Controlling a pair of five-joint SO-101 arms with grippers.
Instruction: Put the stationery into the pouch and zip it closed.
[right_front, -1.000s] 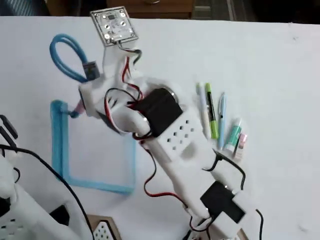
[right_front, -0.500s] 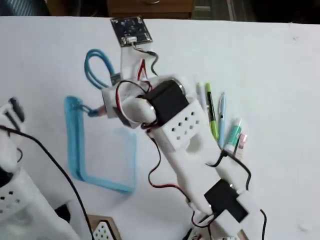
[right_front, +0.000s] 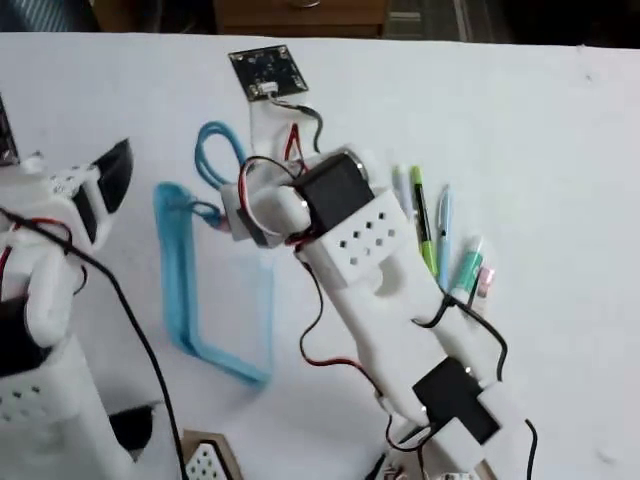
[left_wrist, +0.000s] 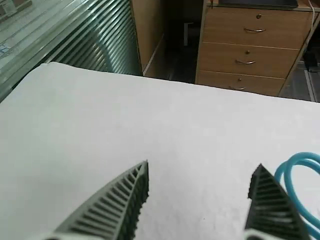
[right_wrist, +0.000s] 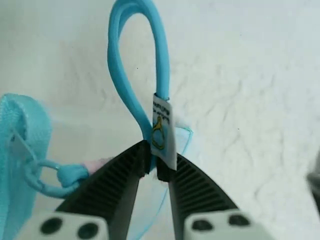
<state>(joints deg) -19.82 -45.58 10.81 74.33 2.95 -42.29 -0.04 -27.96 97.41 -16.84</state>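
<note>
The right claw (right_wrist: 152, 160) is pinched nearly closed on the blue loop (right_wrist: 120, 65). It grips right at the small printed tag (right_wrist: 162, 130) sewn around the strap, and the rest of the loop arches away beyond the fingertips. Just beside the jaws, the right wrist view shows a blue zip-pull ring (right_wrist: 55, 177) joined to the pouch's woven blue edging (right_wrist: 20, 130), a detail too small to make out from above.

The high view gives the wider layout. The same claw sits a little left of centre, with the loop curling toward the upper left of it. The pouch (right_front: 185, 290), clear with a blue border, spreads out below and to the left on the white table (right_front: 560, 150). The right arm runs from the claw down to the lower right of the frame.

The stationery lies outside the pouch, right of centre, in a loose row just beside that arm. It consists of a white pen (right_front: 403, 215), a green highlighter (right_front: 425, 225), a pale blue pen (right_front: 443, 240), a teal piece (right_front: 466, 270) and a small pink piece (right_front: 483, 282).

The left claw (left_wrist: 201, 172) is spread wide and holds nothing, its ribbed fingers hanging over bare table. A curve of the blue loop shows beside one fingertip. Its wrist view also takes in wooden drawers (left_wrist: 250, 47) beyond the table's far edge.
</note>
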